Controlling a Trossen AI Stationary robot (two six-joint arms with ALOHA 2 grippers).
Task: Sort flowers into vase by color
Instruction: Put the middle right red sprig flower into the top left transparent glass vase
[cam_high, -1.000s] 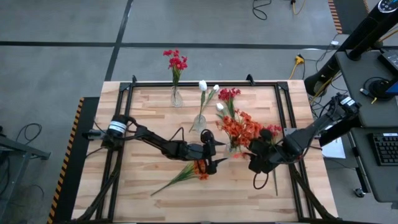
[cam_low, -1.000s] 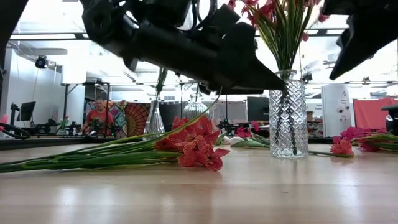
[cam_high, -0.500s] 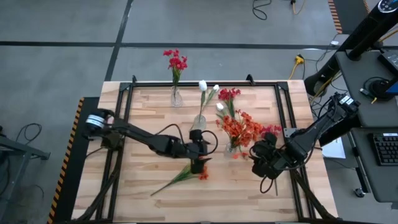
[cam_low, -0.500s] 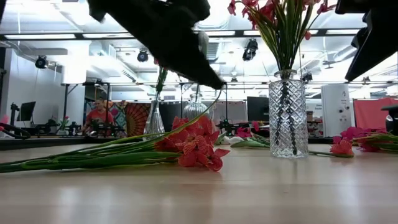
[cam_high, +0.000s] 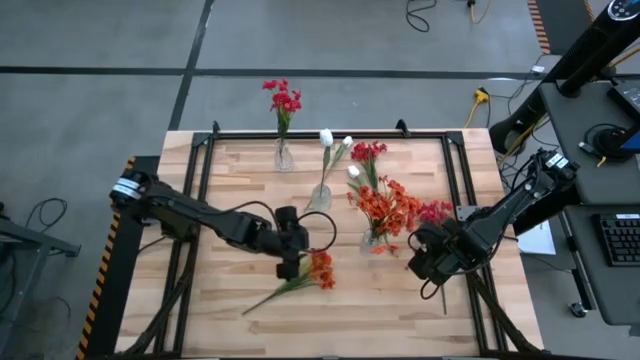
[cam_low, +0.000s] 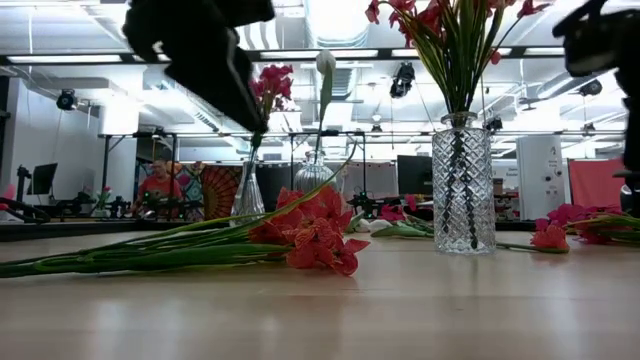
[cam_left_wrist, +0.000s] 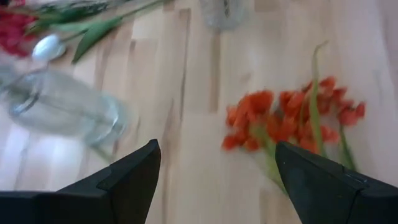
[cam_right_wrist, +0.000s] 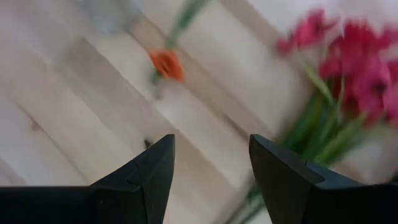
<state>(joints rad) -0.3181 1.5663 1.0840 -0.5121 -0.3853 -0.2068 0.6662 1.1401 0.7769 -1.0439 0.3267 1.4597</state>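
An orange-red flower stem (cam_high: 300, 280) lies flat on the table near its middle, cluster (cam_left_wrist: 280, 118) toward the right; it shows too in the low view (cam_low: 310, 238). My left gripper (cam_high: 290, 262) hovers open just above and left of that cluster (cam_left_wrist: 216, 149), touching nothing. My right gripper (cam_high: 427, 262) is open (cam_right_wrist: 211, 143) above bare wood, near loose crimson flowers (cam_high: 435, 212) (cam_right_wrist: 354, 56) lying at the right. The cut-glass vase (cam_high: 372, 238) (cam_low: 463, 185) holds orange-red flowers.
A slim vase (cam_high: 284, 155) with crimson flowers stands at the far edge, and a small vase (cam_high: 320, 197) with white buds is near the middle. Loose crimson stems and a white bud (cam_high: 365, 160) lie beyond. A black frame (cam_high: 330, 133) borders the table.
My left gripper has swung toward the table's left and risen, moving from over the flower's cluster to its left side, and has turned. The orange-red flower has stayed where it lay. The right gripper has shifted sideways and lowered.
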